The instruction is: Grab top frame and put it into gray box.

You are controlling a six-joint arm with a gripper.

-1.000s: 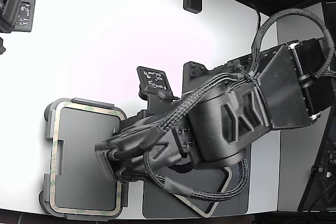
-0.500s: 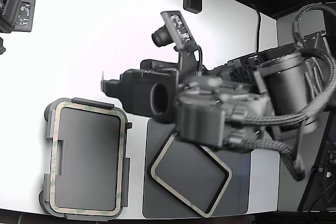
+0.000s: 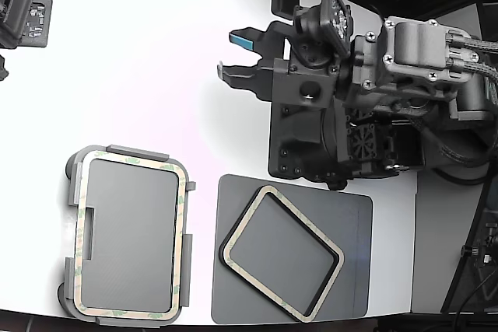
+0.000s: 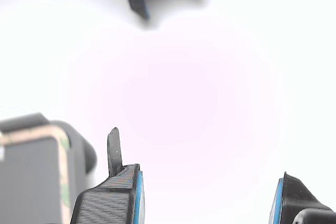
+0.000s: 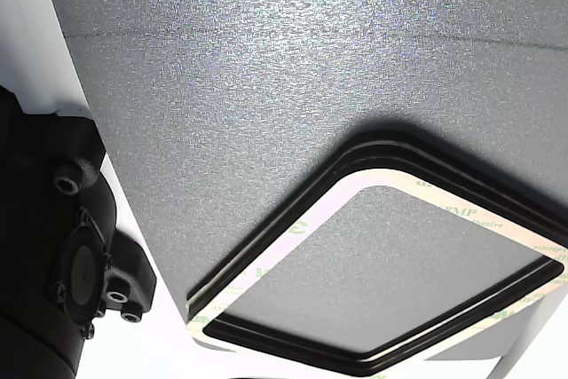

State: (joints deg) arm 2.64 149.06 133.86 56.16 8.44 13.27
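I see the top frame (image 3: pixel 181 223) seated on the rim of the gray box (image 3: pixel 71 189), at the exterior view's lower left. My pincer (image 3: pixel 234 54) hangs released and empty, well apart over the white surface (image 3: pixel 132 60); placement looks done.

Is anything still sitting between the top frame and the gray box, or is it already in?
Nothing visible stands between them. The top frame already lies on the rim of the gray box, following its outline. The gripper is open and empty, away over the bare white table.
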